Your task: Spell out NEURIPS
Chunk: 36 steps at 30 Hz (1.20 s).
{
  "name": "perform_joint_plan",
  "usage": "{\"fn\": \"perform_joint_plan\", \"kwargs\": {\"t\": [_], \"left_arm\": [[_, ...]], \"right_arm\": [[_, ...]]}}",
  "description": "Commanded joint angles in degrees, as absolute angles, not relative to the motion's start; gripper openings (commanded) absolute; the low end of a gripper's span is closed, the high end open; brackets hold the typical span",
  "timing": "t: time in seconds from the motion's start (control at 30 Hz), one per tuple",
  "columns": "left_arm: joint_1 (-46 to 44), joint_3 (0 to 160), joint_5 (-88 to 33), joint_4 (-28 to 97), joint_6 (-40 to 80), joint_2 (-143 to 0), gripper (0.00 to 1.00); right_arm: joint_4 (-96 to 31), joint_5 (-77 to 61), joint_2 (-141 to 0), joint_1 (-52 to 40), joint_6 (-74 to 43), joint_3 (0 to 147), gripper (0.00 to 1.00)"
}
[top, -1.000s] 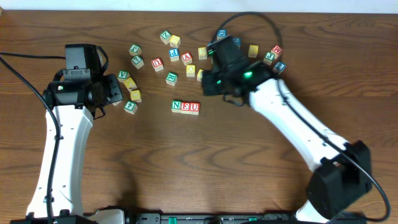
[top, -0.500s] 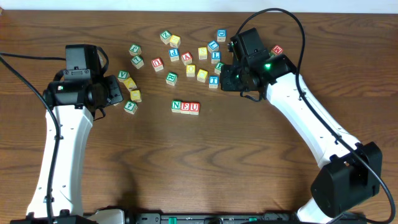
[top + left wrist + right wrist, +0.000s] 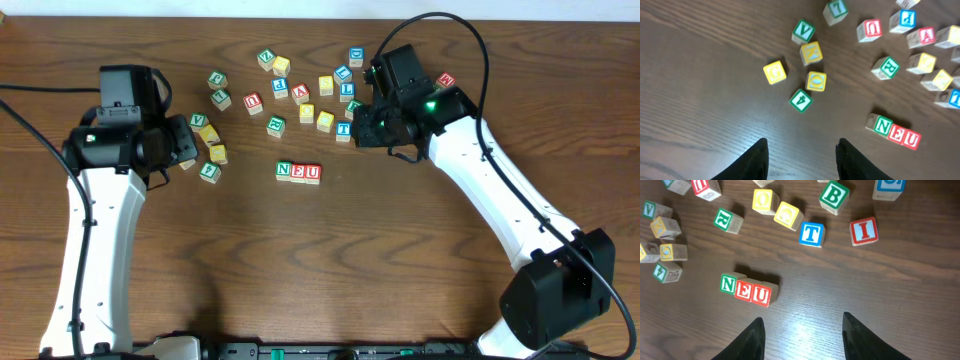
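Overhead: N-E-U row running left-right, letters upright, left tool spread, empty, right tool spread, empty

N, E and U touch in a tilted row at lower right — green R sits apart above. The left gripper gapes over the table, holding nothing.

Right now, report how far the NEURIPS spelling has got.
Done: the NEU row is laid out, its three cubes touching. In hand: nothing; the left gripper and right gripper are both open and empty. To do: R, I, P, S. The green R cube and red I cube lie loose in the scatter; P and S I cannot pick out surely.
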<state>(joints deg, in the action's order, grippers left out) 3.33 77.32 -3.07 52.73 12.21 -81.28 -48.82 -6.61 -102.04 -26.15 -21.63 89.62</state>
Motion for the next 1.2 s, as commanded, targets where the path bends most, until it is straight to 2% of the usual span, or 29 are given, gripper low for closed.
{"fn": "perform_joint_plan", "kwargs": {"t": [0.0, 0.5, 0.83, 1.17], "left_arm": [[3.4, 80.1, -3.6, 53.5, 12.8, -81.6, 0.43], [3.4, 83.7, -3.6, 60.6, 12.5, -81.6, 0.43], [3.4, 83.6, -3.6, 60.0, 9.6, -82.0, 0.44], [2.7, 83.6, -4.1, 56.7, 8.6, -88.8, 0.44]], "right_arm": [[-48.9, -6.3, -101.9, -25.8, -19.0, 93.8, 0.45], [-50.4, -5.9, -102.0, -25.9, -18.4, 98.3, 0.42], [-50.3, -4.6, -103.4, -26.0, -18.8, 98.1, 0.43], [-50.3, -4.6, -104.2, -26.3, -18.8, 98.1, 0.48]]}}
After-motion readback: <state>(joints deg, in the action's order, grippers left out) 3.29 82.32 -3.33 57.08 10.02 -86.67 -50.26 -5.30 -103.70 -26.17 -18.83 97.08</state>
